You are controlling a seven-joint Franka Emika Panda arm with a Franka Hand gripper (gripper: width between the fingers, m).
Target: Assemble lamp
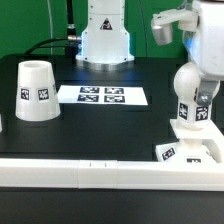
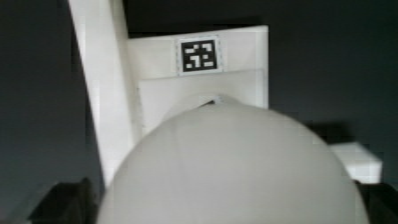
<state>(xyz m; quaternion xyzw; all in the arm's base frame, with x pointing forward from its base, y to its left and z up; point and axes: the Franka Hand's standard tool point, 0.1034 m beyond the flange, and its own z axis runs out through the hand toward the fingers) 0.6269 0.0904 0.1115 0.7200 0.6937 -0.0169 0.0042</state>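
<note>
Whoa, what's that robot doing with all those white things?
It is building a lamp. The robot's two-finger gripper hangs open over the white plastic ball-headed bulb, which stands upright on the flat square white base at the exterior view's right. The gripper holds nothing. The white tapered cup-like shade sits alone on the black table at the exterior view's left, not yet on the lamp.

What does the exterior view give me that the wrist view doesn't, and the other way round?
Exterior view only: the white tapered cup-like plastic shade, the marker board and the arm's white pedestal. Wrist view only: no extra object, just a closer look. Both: the white ball-headed plastic bulb and the flat square white base with a black-and-white tag.
</note>
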